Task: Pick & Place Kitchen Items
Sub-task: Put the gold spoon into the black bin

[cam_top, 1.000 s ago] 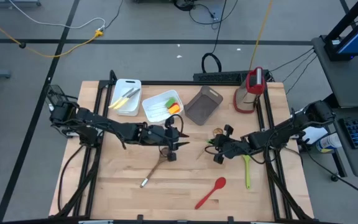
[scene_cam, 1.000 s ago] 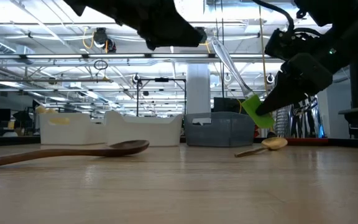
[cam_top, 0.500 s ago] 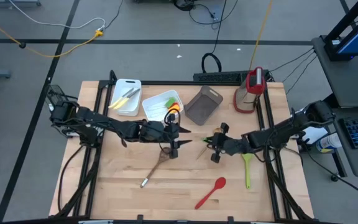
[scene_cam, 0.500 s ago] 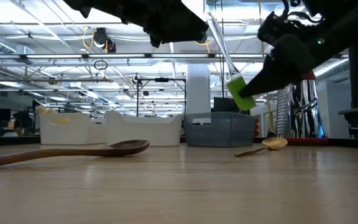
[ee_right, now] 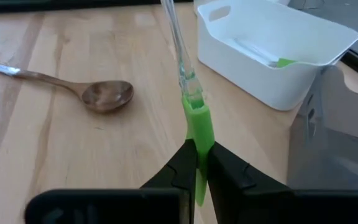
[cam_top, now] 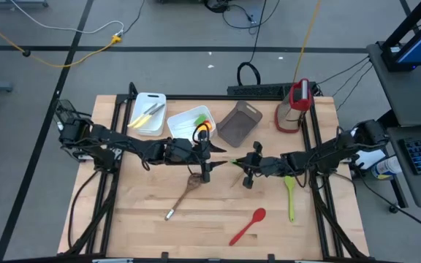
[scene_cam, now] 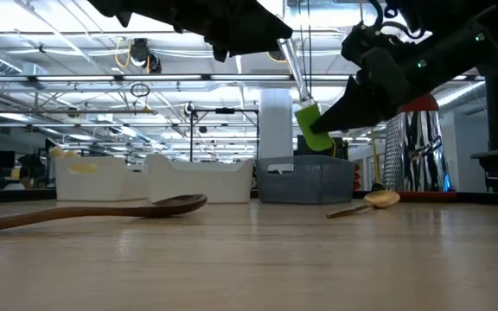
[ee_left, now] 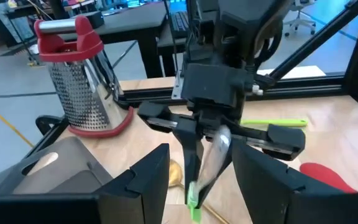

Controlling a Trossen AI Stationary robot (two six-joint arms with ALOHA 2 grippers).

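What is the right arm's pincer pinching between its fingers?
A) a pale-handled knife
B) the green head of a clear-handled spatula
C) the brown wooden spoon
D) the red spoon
B: in the right wrist view the right pincer is closed on the green spatula, whose clear handle sticks up, while the wooden spoon lies on the table and the red spoon lies apart, near the table's front edge.

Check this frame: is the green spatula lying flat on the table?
No. The right gripper holds the green spatula by its blade, clear of the table.
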